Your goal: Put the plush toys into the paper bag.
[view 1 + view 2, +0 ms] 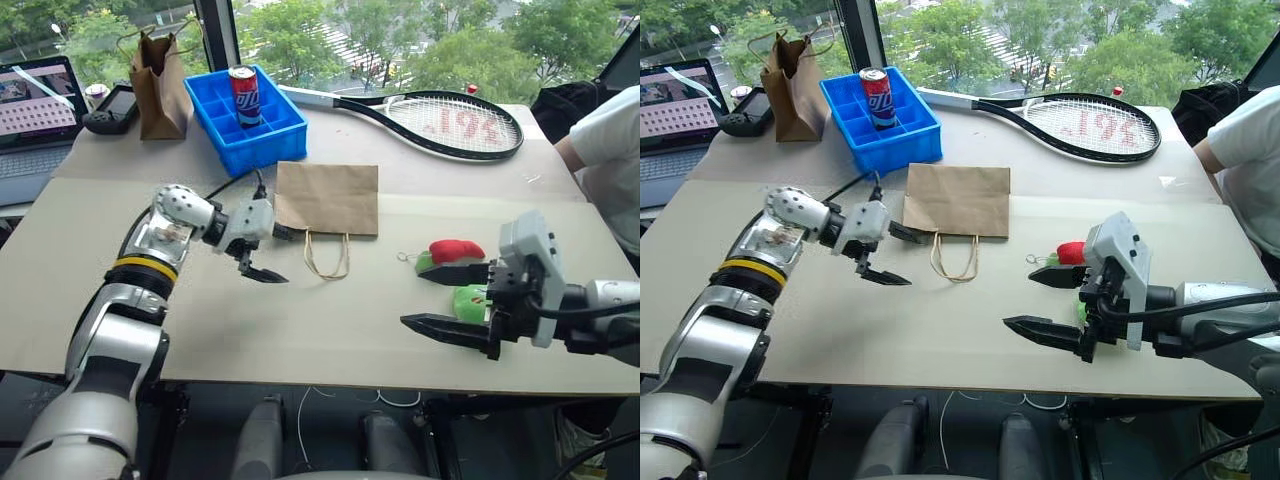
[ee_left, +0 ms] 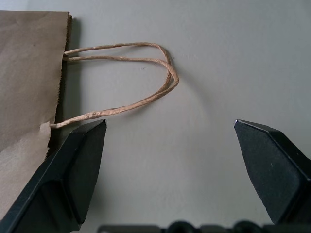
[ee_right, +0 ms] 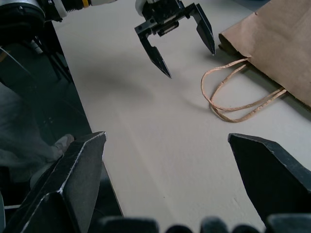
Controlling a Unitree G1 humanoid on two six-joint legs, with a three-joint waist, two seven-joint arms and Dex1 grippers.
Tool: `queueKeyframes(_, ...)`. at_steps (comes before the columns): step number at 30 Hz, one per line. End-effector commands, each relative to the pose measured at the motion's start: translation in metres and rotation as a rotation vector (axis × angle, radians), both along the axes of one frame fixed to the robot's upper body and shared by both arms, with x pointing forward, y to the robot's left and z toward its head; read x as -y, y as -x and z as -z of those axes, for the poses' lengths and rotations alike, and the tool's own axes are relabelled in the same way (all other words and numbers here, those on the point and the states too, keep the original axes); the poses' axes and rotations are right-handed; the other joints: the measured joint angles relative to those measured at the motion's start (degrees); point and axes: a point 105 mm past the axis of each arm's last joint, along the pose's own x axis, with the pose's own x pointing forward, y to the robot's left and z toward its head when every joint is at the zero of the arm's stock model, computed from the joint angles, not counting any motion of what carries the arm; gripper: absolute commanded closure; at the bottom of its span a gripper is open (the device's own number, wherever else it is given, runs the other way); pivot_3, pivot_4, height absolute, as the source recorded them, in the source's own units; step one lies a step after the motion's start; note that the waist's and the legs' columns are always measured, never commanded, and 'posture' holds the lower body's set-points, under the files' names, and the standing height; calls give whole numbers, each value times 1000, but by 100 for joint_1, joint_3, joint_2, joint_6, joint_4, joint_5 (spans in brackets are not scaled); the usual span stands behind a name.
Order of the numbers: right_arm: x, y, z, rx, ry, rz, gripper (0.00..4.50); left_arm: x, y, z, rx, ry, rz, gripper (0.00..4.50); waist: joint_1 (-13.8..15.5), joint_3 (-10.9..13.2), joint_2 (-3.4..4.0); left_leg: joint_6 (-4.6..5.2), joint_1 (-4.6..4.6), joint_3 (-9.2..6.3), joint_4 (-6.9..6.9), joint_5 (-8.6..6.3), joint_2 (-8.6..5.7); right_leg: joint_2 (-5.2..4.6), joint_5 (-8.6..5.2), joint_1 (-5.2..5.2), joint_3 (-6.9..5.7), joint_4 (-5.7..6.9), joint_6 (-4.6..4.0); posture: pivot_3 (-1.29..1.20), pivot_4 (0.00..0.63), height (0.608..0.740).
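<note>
The paper bag lies flat on the table, its loop handles pointing toward me. My left gripper hovers open just left of the bag's mouth and handles, nothing between its fingers; the left wrist view shows the handles ahead of it. The red chili plush toy and the lime-green plush toy lie together at the right. My right gripper stands open above the table in front of them, pointing left, partly hiding the green one and holding nothing.
A blue crate holding a soda can stands behind the bag. A narrower dark brown bag, a laptop and a handheld console are at the far left. A tennis racket lies at the back. A person's sleeve is at right.
</note>
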Motion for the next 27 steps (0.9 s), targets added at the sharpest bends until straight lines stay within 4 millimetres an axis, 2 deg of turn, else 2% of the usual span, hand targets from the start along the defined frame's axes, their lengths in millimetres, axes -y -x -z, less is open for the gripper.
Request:
queueKeyframes(1,5,3,-2,34,-1,41,29,8,-13,-12,121,-18,19,0,-3,2,-3,2,-2,0,3,-1,0,0,1,-1,0,3,3,0,150,740)
queueKeyframes(9,10,3,2,43,-29,117,29,25,-22,-13,182,11,3,0,-28,2,-3,5,1,-1,42,-3,1,-1,-3,6,1,35,13,0,150,740)
queueKeyframes(12,12,3,3,51,-28,135,0,30,-23,-11,182,25,-3,765,-48,2,-4,5,2,-2,51,-3,1,-1,-4,4,2,50,13,0,150,740)
queueKeyframes(16,13,1,0,70,-30,148,0,35,-23,-11,193,34,7,2274,-51,2,-4,5,4,-2,56,-3,1,-1,-4,4,2,60,14,0,150,740)
queueKeyframes(22,13,1,-3,76,-34,147,0,41,-22,-22,212,65,40,4397,-48,2,-4,5,3,-2,57,-3,1,-1,-3,5,3,60,12,0,150,740)
queueKeyframes(27,11,1,7,39,-21,139,0,50,-11,-49,122,185,120,4397,-48,2,-4,5,3,-3,57,-3,1,-1,-3,5,3,60,11,0,150,740)
